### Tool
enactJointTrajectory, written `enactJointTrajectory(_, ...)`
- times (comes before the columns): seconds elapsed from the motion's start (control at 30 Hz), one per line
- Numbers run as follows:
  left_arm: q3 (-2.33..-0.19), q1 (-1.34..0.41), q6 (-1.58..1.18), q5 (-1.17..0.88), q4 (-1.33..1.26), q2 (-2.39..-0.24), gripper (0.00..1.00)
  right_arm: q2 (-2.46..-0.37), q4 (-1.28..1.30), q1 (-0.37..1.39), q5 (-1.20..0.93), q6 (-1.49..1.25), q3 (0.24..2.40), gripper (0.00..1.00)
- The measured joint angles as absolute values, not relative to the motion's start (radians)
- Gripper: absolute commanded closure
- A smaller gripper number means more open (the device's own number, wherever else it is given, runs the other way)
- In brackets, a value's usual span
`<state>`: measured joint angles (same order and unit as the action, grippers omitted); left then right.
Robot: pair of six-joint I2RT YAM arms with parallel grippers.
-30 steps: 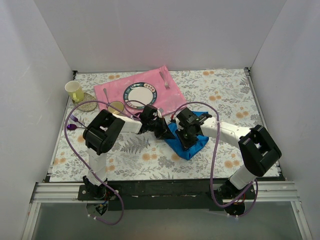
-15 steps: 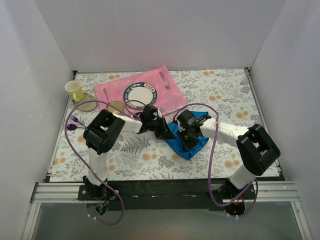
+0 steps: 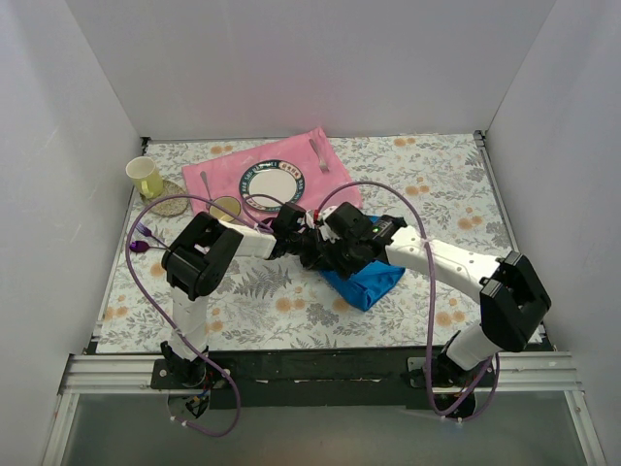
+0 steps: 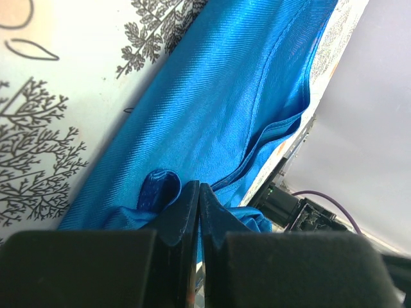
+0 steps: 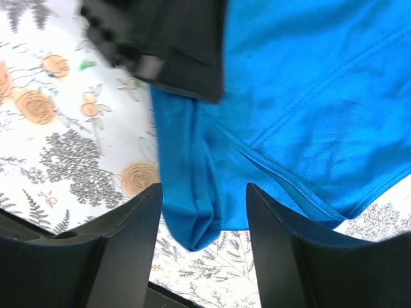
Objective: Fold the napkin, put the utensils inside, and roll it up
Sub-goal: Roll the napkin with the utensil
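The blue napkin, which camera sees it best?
The right wrist view: the napkin fills it, with its folded layers, hems and one corner lying on the flowery table. The left wrist view shows a close stretch pinched in the left end effector. The top view shows only a small part; the arms cover the rest.

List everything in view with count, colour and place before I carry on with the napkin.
napkin: one, royal blue, folded, front centre
spoon: one, silver-grey, placemat's left side
placemat: one, pink, back centre
plate: one, white with dark patterned rim, on the placemat
fork: one, silver-grey, placemat's far right
cup: one, pale yellow, back left
purple utensils: count unclear, purple, left edge
tablecloth: one, white floral, covering the table
left gripper: one, black, shut on the napkin
right gripper: one, black, open over the napkin
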<state>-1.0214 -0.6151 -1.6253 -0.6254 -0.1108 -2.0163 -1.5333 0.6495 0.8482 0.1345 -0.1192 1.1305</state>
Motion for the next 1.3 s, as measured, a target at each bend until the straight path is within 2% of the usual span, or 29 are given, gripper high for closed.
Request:
enactJointTrajectory(0.23,-1.022,-0.615,-1.619,-0.627,-0.11,-2.017,1.0,-1.597,0.64,1.004,0.213,-0.105,1.172,0.32)
enactJointTrajectory(0.57,-1.024,-0.611,-1.616,-0.643,-0.108,-2.021,1.0,-1.757,0.645,1.121,0.417,-0.092,1.174,0.33)
enactJointTrajectory(1.17,-1.03,-0.609,-1.611,-0.649,-0.101,-2.025,1.0,-1.769,0.5,1.084,0.495,-0.075,1.084,0.47)
enactJointTrajectory(1.3,-1.03,-0.609,-1.611,-0.649,-0.101,-2.025,1.0,-1.739,0.446,1.052,0.459,-0.081,1.042,0.59)
